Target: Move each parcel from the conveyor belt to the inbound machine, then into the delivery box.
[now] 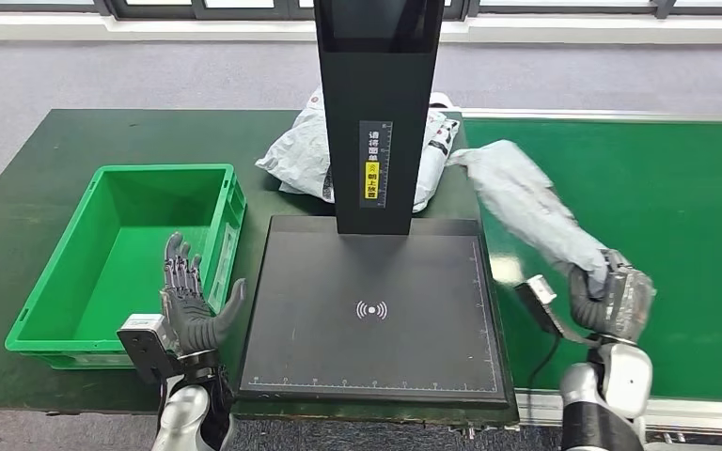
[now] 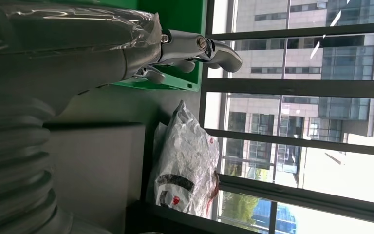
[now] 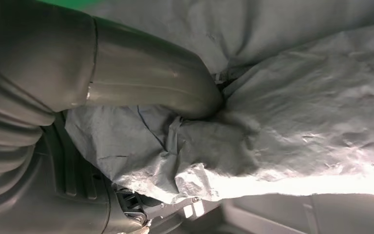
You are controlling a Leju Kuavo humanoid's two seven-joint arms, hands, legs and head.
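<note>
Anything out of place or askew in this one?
One thing: a white parcel lies crumpled on the table behind the scanner post, off the belt. The grey parcel in the right hand looks normally held.

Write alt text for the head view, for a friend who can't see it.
The right robot hand grips one end of a grey parcel lifted over the green conveyor belt, beside the black inbound machine. The left robot hand hangs open at the edge of an empty green box. A white parcel lies behind the machine's post.
</note>
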